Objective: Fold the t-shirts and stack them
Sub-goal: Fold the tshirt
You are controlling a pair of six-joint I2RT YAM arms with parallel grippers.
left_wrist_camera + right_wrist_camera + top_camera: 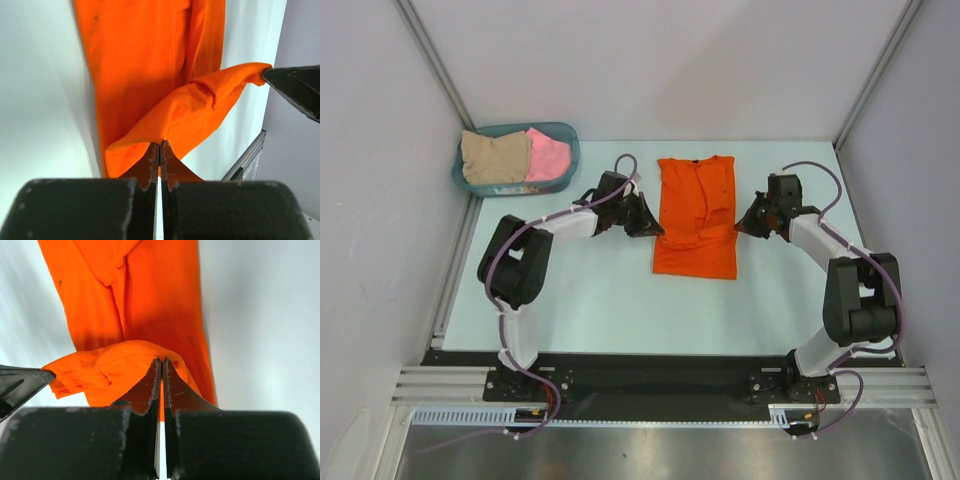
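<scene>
The orange t-shirt [695,255] lies as a narrow strip on the pale table, neck away from the arms. My left gripper [651,224] is shut on its left edge about halfway down, and my right gripper [741,222] is shut on its right edge opposite. In the left wrist view my gripper [160,144] pinches a raised fold of the orange cloth [135,65]; the other gripper's fingers [295,87] hold its far end. The right wrist view shows the same: my gripper [162,360] is shut on the orange cloth [150,300]. The beige t-shirt [492,155] and pink t-shirt [548,155] lie in the basket.
The teal plastic basket [571,141] stands at the back left corner of the table. Grey walls and metal frame posts [435,65] close in the sides and back. A black mounting rail [650,370] runs along the near edge.
</scene>
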